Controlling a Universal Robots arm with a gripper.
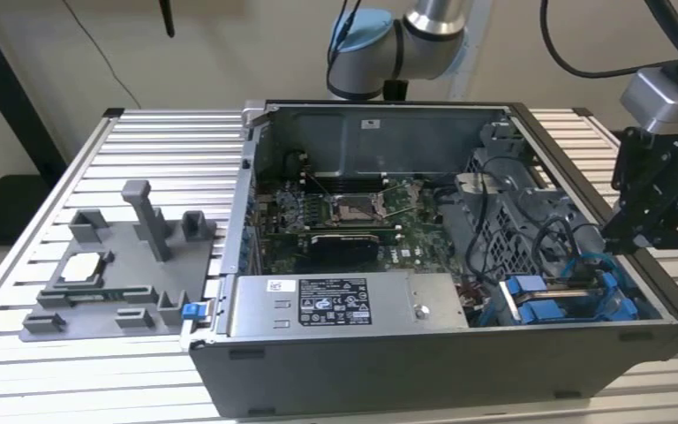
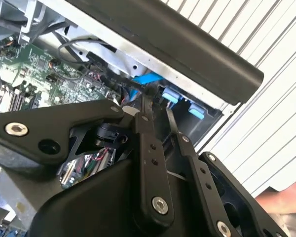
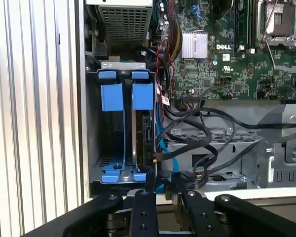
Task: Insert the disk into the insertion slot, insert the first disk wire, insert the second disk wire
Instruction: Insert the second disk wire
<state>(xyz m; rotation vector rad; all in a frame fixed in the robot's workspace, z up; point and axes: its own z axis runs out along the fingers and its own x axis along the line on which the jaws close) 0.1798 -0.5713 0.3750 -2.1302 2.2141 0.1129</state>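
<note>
Fingers (image 3: pixel 143 212) parted and empty before the insertion slot (image 3: pixel 90 129); wire stage, apparently.
Just beyond them the disk (image 3: pixel 147 131) sits in that slot; blue wire (image 3: pixel 166 153) beside it; connector needs square alignment.

White lettering on the green motherboard (image 3: pixel 212 74) (sticker (image 1: pixel 333 303) print on the grey box (image 1: pixel 433 291) illegible)

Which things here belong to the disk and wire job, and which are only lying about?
Belong to the job: disk in the insertion slot; blue wire beside it; hand.
Lying about: grey fixture; grey box with white sticker; motherboard.
</note>
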